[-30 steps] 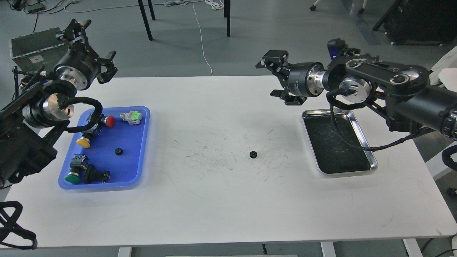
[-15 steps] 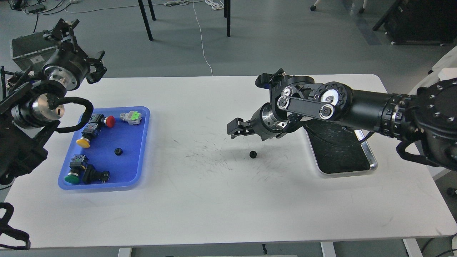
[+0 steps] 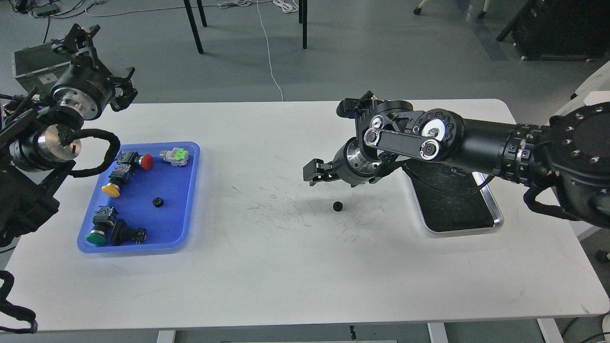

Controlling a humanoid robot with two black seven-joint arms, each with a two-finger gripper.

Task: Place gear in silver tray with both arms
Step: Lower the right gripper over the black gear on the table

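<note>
Hovering just short of the gear (image 3: 338,206), your right pincer (image 3: 312,172) is empty and the pick is unproven.

You have the gear lying alone on the white desk (image 3: 286,267), mid-desk, left of the silver tray (image 3: 495,216) and well apart from it. The right pincer sits above and slightly left-far of the gear, not touching it; its jaws look parted, but you see them small and edge-on, so I cannot tell for sure. If you descend off-centre, one finger may clip the small gear and roll it away. Your forearm and cable overhang the silver tray, so a low swing could shove it. Your left pincer (image 3: 121,90), far left above the blue tray (image 3: 183,240), shows spread fingers and holds nothing.
</note>
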